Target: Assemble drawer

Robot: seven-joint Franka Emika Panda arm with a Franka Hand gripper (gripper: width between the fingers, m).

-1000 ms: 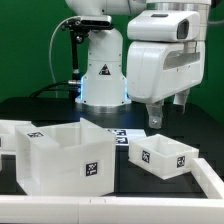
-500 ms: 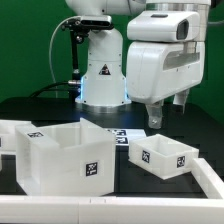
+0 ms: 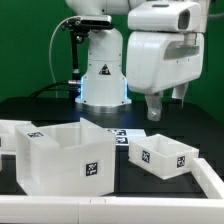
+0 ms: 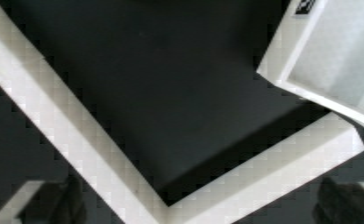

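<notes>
White plastic casing (image 3: 62, 150) stands on the black bench (image 3: 25, 108) at the exterior view's left. A shallow tray (image 3: 165, 156) sits near it, not yet inside, so assembly looks barely begun. The jaws hang wide open and empty above the tray, higher than half a second ago.

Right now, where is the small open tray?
The small tray sits at the exterior view's right, just beside the tall casing and below the open hand in that view.
</notes>
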